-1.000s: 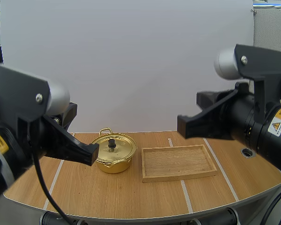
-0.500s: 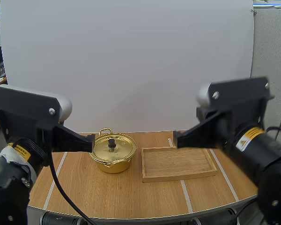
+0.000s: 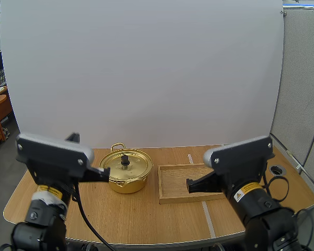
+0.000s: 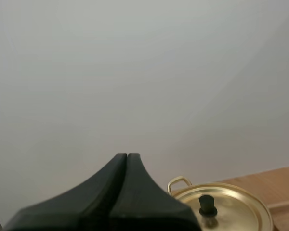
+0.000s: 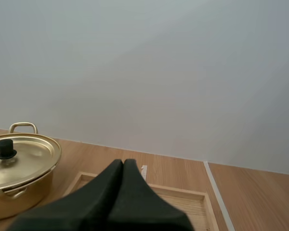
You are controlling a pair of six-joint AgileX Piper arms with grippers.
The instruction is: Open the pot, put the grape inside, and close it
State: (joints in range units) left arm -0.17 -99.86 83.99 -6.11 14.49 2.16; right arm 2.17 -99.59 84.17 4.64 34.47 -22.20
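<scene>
Two grippers, left gripper (image 4: 127,159) and right gripper (image 5: 123,166), both pressed together on nothing. Gold pot (image 3: 127,171) sits lidded on the surface (image 3: 146,214) beside the wooden tray (image 3: 191,183). No grape visible, so either opening awaits or it's closed again.

A gold-coloured pot (image 3: 126,172) is seen upright on the table, just ahead of the left gripper (image 3: 105,174) and a little to its right, and well off to the left of the right gripper (image 3: 191,186). It is covered by its lid (image 3: 125,164) (shiny, seated flat), topped by a black knob (image 3: 125,160). Looped handles are carried at its sides.
</scene>
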